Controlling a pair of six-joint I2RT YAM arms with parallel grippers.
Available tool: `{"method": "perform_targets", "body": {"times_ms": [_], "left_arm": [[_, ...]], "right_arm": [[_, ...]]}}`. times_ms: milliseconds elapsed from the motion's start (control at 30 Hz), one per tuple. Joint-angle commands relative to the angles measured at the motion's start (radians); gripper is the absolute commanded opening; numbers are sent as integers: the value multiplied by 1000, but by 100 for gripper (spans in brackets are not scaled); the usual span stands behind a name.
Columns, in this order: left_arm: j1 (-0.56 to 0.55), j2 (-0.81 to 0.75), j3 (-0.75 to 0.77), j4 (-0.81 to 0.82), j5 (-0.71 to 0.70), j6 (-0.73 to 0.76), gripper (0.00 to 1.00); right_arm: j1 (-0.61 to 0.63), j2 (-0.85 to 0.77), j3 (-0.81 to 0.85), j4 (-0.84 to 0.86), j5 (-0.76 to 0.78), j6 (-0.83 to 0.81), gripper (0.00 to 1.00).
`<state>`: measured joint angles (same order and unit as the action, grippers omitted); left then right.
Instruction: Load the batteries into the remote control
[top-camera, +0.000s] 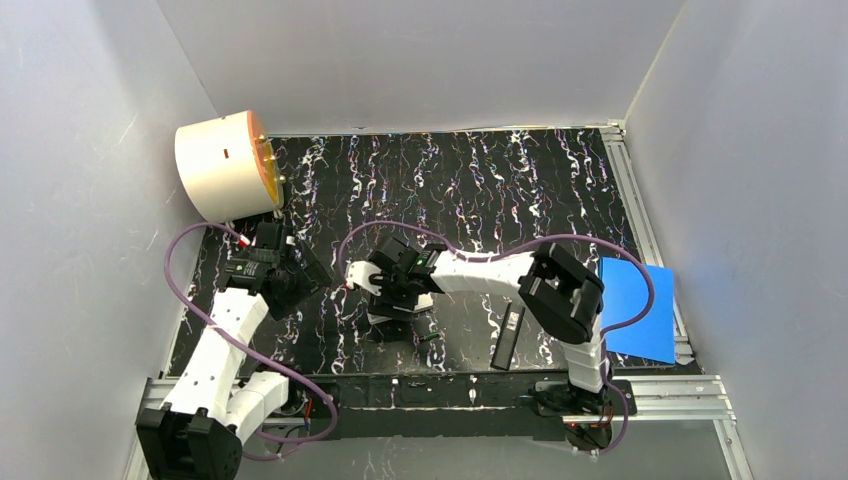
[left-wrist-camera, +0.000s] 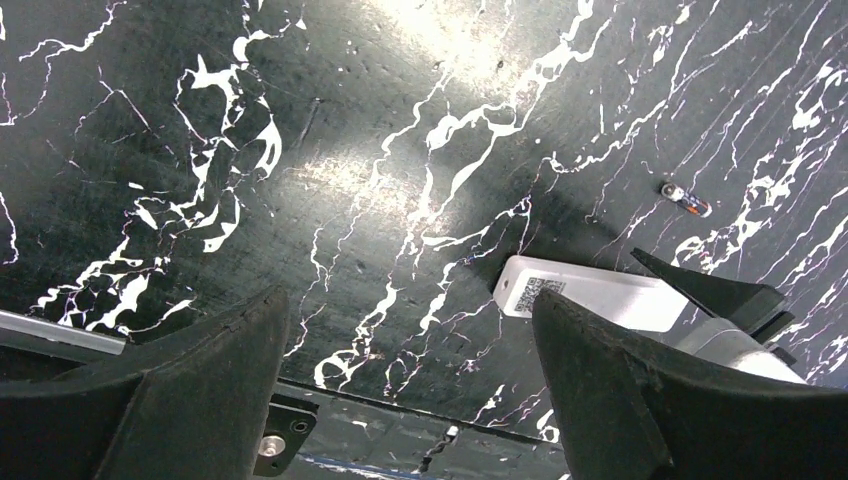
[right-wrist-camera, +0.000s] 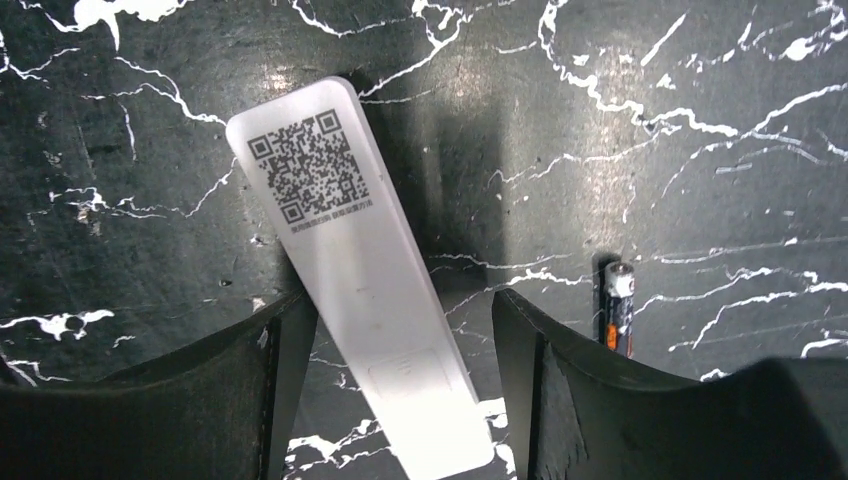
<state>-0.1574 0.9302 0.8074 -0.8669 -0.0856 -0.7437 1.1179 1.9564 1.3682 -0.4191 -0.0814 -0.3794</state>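
Observation:
A white remote (right-wrist-camera: 350, 260) lies face down on the black marbled mat, QR label up. My right gripper (right-wrist-camera: 400, 310) is open, lowered over the remote's near half with a finger on each side. I cannot tell whether the fingers touch it. A black-and-orange battery (right-wrist-camera: 618, 312) lies just right of its right finger. In the top view the right gripper (top-camera: 388, 298) covers most of the remote (top-camera: 357, 274). My left gripper (top-camera: 305, 275) is open and empty to the left. In the left wrist view (left-wrist-camera: 405, 300) I see the remote's label end (left-wrist-camera: 580, 292) and the same small battery (left-wrist-camera: 686, 199) beyond it.
A black slim bar like a remote (top-camera: 508, 336) lies right of the right gripper. A blue sheet (top-camera: 635, 310) sits at the mat's right edge. A white cylinder with an orange face (top-camera: 225, 165) stands at the back left. Grey walls enclose the table.

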Motion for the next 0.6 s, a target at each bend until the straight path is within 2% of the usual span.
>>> {"method": "perform_targets", "body": {"times_ms": [0,67,100,167,233,333,433,567], "left_arm": [[44,25,18,-7,33,12,89],[56,39,18,10,44,22,89],[61,44,17,17,49,27,89],[67,59,18,28,56,36,89],[75,68,18,38,62,44,89],[80,81,15,54,75,54,89],[82,89,11,65,82,56,89],[84,86,-9,90,100,56,89]], "right_arm": [[3,28,60,-13,-27,-111,72],[4,44,68,-34,-27,-121,64],[3,49,70,-40,-17,-122,58],[3,48,68,-30,16,-113,35],[3,22,46,6,47,-95,24],[-12,-51,26,71,42,-41,21],[-74,-142,-3,155,12,78,22],[-206,-263,-94,266,163,253,23]]}}
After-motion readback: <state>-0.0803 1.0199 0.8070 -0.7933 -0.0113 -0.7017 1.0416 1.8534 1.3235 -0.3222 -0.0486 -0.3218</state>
